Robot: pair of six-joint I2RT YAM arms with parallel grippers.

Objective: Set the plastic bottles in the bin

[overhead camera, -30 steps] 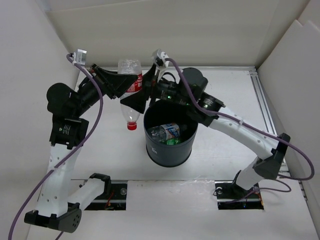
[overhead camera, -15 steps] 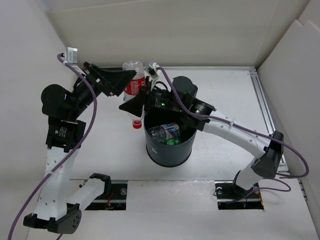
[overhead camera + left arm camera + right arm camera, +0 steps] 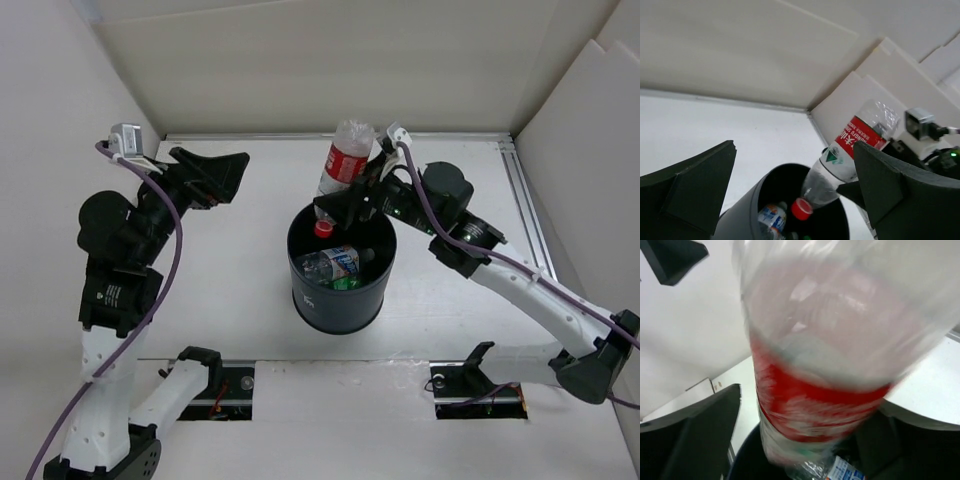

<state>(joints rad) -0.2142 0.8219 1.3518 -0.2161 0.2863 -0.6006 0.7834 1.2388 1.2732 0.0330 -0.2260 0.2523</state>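
Note:
A clear bottle with a red label (image 3: 343,165) hangs tilted, its red cap (image 3: 323,228) down over the black bin (image 3: 340,305). It lies between the fingers of my right gripper (image 3: 350,188), whose jaws stand wide. In the right wrist view the bottle (image 3: 820,365) is motion-blurred, with a gap to the left finger (image 3: 715,425). My left gripper (image 3: 238,178) is open and empty, off to the left of the bin. From the left wrist the bottle (image 3: 855,145) and the bin (image 3: 740,215) show between the spread fingers. Inside the bin lie a blue-labelled bottle (image 3: 335,262) and a green one (image 3: 345,283).
White walls enclose the table on the left, back and right. A metal rail (image 3: 530,215) runs along the right side. Both arm bases sit at the near edge below the bin.
The red-labelled bottle passed from the left gripper to the right. The left opened and drew back left. The right carried the bottle over the bin, cap down, and spread its jaws.

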